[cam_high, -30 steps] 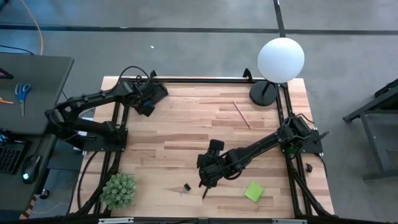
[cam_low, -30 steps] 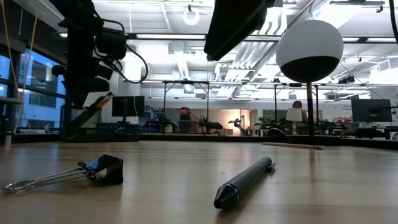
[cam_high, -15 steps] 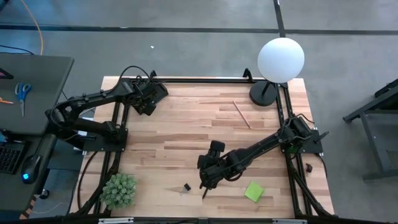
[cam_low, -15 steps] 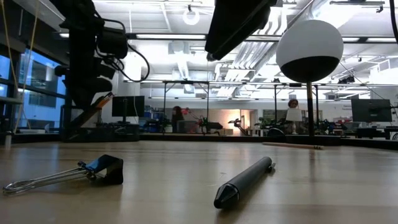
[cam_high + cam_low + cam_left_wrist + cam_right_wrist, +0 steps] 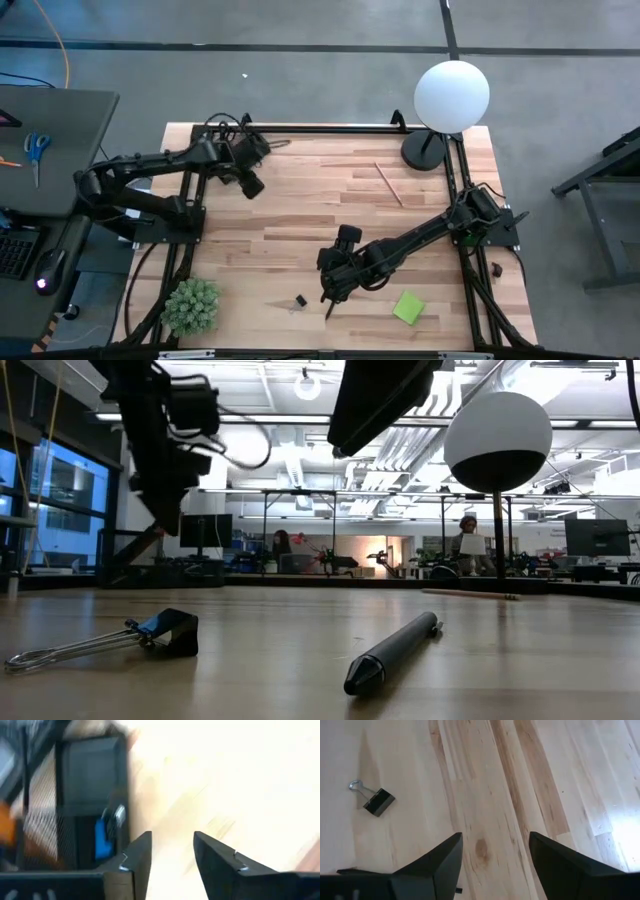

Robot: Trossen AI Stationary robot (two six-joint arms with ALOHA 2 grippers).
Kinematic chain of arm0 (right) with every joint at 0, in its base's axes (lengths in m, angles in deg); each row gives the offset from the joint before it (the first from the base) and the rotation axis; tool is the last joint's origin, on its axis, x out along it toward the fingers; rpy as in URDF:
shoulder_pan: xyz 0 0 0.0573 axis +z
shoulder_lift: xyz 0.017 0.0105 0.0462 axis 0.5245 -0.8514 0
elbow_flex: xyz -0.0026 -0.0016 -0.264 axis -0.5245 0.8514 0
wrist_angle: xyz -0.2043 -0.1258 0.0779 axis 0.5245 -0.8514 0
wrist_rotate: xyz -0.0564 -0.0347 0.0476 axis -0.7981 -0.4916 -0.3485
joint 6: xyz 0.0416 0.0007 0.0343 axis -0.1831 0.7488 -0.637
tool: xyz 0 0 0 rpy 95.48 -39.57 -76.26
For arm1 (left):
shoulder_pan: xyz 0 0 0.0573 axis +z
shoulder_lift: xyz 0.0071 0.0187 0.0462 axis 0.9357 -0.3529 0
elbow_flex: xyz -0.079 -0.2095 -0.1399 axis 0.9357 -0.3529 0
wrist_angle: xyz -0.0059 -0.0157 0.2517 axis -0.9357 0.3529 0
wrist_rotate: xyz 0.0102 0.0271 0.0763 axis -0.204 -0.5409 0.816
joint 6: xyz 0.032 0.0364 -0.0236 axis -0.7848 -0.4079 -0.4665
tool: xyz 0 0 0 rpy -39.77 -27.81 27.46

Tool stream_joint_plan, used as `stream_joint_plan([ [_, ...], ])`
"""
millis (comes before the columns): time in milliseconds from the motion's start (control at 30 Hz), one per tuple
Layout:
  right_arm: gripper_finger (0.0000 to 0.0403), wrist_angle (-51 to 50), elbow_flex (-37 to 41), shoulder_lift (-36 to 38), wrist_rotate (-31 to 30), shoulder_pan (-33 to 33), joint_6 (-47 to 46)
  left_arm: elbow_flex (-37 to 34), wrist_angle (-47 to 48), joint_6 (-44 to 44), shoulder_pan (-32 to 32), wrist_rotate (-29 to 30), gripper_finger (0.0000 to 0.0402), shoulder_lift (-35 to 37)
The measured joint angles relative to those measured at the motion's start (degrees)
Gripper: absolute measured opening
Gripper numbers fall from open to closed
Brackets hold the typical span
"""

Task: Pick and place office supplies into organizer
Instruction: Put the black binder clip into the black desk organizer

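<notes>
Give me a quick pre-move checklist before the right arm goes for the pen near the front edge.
1. Right gripper open and empty: ok.
2. Pen lying free on the table: ok.
3. Binder clip apart from the pen: ok.
4. Left gripper open, nothing between its fingers: ok.
5. Left arm over the far left of the table, away from the pen: ok.
6. Organizer has room for a pen: cannot tell.

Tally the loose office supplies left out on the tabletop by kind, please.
Binder clip: 1
Black pen: 1
Green sticky-note pad: 1
Wooden pencil: 1
Total: 4 loose on the table
</notes>
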Motion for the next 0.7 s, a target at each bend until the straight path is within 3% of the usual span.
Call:
stream_joint_plan([
  [167,0.0220,-0.02,0.00,0.00,0.11,0.27,-0.23,-1.99,-4.73,-6.86,-4.87,3.03,0.0091,-0.63],
  [300,0.0220,-0.01,0.00,0.00,0.03,0.77,-0.15,-3.06,-6.90,-10.50,-3.23,1.91,0.0053,-1.80],
  [433,0.0220,-0.02,0.00,0.00,-0.04,0.79,-0.13,-3.14,-9.02,-10.84,-0.30,6.12,0.0012,-3.58],
  [700,0.0220,-0.02,0.00,0.00,-0.59,0.77,-0.13,-3.14,-10.41,-10.80,3.75,10.25,0.0015,-8.15],
])
